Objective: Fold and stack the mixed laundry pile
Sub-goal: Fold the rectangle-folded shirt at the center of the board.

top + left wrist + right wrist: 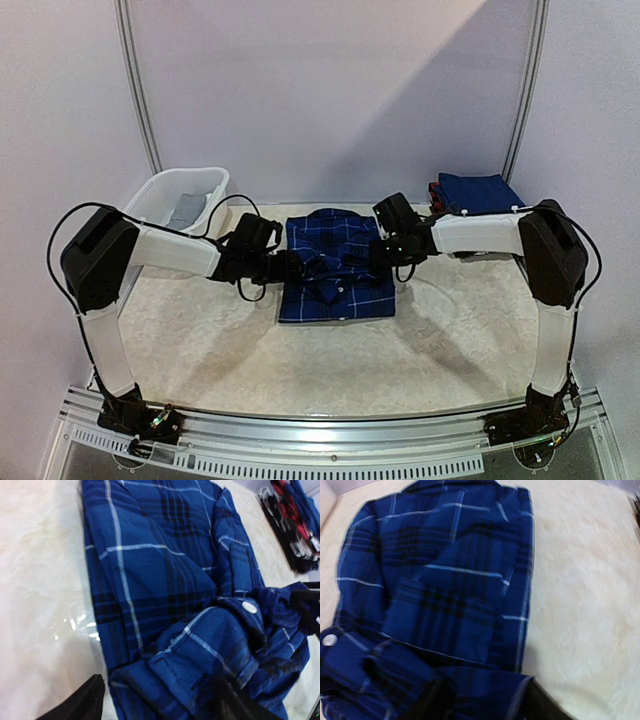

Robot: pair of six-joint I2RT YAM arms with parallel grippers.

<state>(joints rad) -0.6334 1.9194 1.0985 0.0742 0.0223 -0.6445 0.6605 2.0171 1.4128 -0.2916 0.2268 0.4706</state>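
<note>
Plaid shirt [335, 270]; button [250, 606] seen from wrists and top

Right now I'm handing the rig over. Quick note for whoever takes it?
Left pincer: open, at the left edge of the plaid shirt, with cloth between its fingers.
Right pincer: at the shirt's right side, cloth between its fingers. The wrist view is blurred, but it is opening.
Things: the plaid shirt lies mid-table, sides folded in, a buttoned cuff bunched on top. Grey garment in the white basket, far left. Folded stack far right, blue on top.
Done: some items stacked, shirt partly folded.
Left: finish and stack the shirt, then the grey garment.
</note>
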